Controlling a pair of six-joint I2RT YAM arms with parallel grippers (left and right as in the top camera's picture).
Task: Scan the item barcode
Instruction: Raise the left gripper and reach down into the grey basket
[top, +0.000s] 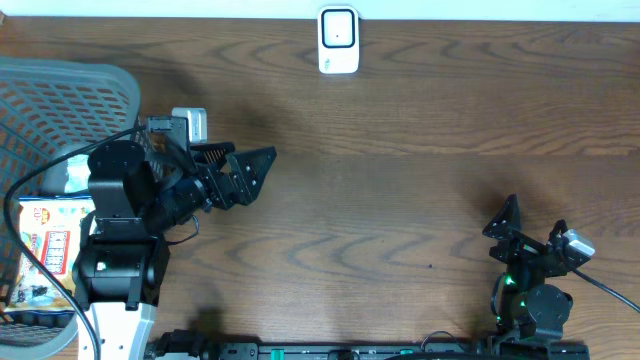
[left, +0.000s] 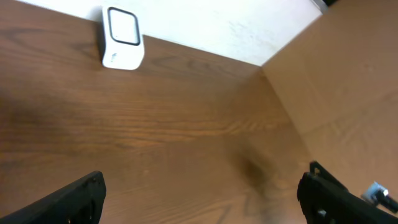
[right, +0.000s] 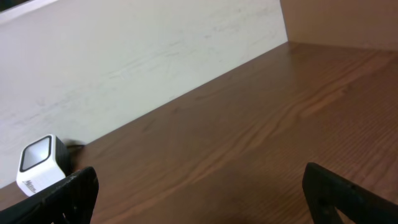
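One grey basket (top: 62, 98), printed packets (top: 42, 248) inside

The surface (top: 400, 200) is brown wood with wavy lines in it, smooth, with a soft shine. At 12 o'clock the scanner (top: 338, 40) is white plastic, shiny, with a pale window in a dark frame. At 9 o'clock the basket (top: 60, 90) is grey plastic net with lots of little holes. The packet (top: 45, 250) inside looks shiny and printed. The left hand (top: 258, 176) and right hand (top: 535, 215) are black, dull plastic. The wall (right: 124, 62) is white and matt with faint marks.
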